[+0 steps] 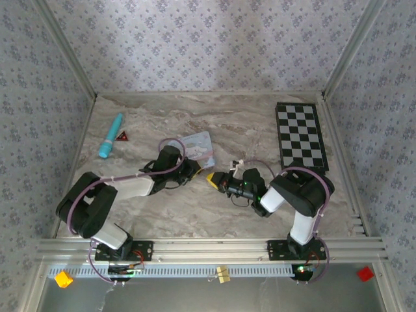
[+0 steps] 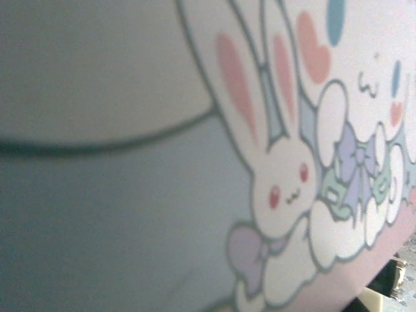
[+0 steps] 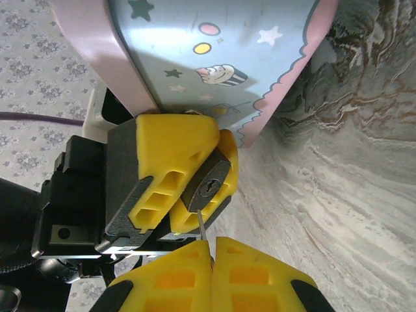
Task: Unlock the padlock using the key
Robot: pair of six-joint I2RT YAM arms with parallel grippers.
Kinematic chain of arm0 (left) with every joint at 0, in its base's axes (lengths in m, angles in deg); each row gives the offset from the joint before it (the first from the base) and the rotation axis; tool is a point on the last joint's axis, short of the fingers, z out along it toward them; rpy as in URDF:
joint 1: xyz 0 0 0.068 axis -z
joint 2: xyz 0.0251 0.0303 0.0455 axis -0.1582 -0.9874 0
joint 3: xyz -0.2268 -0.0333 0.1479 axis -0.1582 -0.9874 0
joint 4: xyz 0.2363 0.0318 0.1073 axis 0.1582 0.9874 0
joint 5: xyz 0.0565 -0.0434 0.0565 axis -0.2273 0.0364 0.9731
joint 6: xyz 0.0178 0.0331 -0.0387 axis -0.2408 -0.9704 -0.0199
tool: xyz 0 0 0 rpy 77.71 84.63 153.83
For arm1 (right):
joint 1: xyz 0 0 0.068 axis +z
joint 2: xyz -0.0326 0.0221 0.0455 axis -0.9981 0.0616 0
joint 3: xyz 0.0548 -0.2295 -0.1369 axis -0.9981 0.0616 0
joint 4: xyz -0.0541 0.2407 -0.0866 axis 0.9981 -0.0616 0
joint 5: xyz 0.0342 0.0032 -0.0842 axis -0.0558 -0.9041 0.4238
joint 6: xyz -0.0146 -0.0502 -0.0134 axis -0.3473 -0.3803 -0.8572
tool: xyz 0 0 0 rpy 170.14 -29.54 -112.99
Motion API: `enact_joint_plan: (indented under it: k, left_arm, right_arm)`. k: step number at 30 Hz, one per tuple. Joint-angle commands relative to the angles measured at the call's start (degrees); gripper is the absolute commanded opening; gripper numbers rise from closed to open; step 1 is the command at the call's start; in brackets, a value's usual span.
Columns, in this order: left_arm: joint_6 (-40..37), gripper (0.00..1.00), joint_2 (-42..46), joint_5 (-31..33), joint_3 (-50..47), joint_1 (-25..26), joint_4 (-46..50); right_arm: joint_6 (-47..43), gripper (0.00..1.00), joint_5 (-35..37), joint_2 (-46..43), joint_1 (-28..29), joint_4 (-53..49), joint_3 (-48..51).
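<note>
Near the desk's point(image 1: 247, 130) middle, beside the tin's point(image 1: 198, 148) near edge, the left claw point(image 1: 188, 172) grips the padlock point(image 3: 209, 184). Its shackle is hidden behind yellow fingers point(image 3: 172, 166). The right claw point(image 3: 212, 250) is closed on the key point(image 3: 202, 229), of which only a thin blade shows. A teal tube point(image 1: 110, 135) and a red triangle point(image 1: 121, 136) lie toward the left edge, and a checkerboard point(image 1: 301, 135) lies by the right.

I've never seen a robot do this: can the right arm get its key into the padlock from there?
Probably yes. The left gripper holds the padlock with its keyhole facing the right gripper, whose key points at it from close by, with nothing between.
</note>
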Motion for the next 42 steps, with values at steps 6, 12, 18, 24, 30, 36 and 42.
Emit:
enact_joint_plan:
  k: [6,12,18,24,30,36,42]
  left_arm:
    - [0.45,0.0,3.62,-1.88,-0.77,-0.12,-4.99]
    - [0.89,0.0,3.53,-2.28,-1.22,-0.13,-6.26]
    - [0.87,0.0,3.38,-2.61,-1.19,-0.09,-6.53]
    - [1.89,0.0,3.21,-3.22,-1.77,-0.15,-8.33]
    - [2.91,0.0,3.79,-3.59,-2.39,-0.21,-9.62]
    - [3.1,0.0,4.34,-3.68,-2.61,-0.18,-9.52]
    - [3.47,0.0,4.41,-3.77,-2.61,-0.18,-9.84]
  right_arm:
    - [1.72,0.0,-1.27,0.69,0.24,1.43,-1.52]
    - [2.59,0.0,-1.31,1.17,0.28,1.47,-2.08]
    - [2.95,0.0,-1.43,1.13,0.29,1.5,-2.51]
    - [3.0,0.0,-1.34,1.48,-0.02,1.52,-2.22]
    - [2.95,0.0,-1.69,1.91,-0.92,1.57,-2.55]
    - [2.69,0.0,-2.26,1.64,-1.41,1.54,-2.98]
    - [2.97,0.0,-2.38,1.81,-1.42,1.52,-3.36]
